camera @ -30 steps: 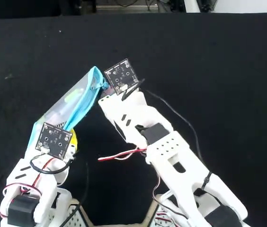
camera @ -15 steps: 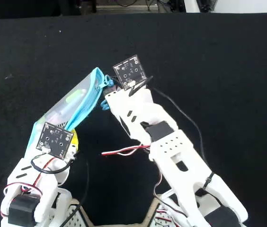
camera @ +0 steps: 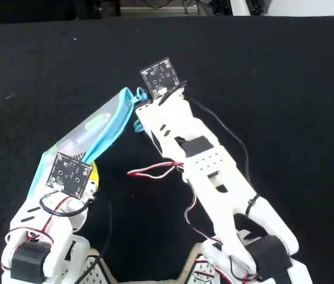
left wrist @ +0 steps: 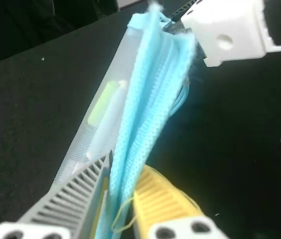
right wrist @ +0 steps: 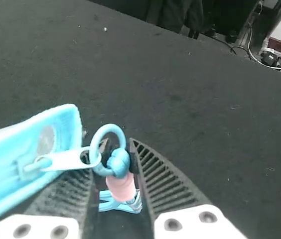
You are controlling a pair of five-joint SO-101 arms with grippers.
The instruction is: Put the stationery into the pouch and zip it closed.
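Observation:
A light-blue pouch with a clear mesh side is stretched slantwise between both arms. A pale green piece of stationery shows through the mesh. My left gripper is shut on the pouch's near end, which is pinched between the grey and yellow fingers. My right gripper is at the pouch's far end, shut on the zipper pull cord with its blue ring and pink bead. The white zipper tab lies at the very end of the pouch. From above, the right gripper touches the pouch's far tip.
A black cloth covers the table, with open room far and to both sides of the arms. Red and white wires hang from the right arm between the two arms.
My right gripper has shut on the zipper cord, and the pouch's far end has stayed about where it was. The left arm has stayed put.

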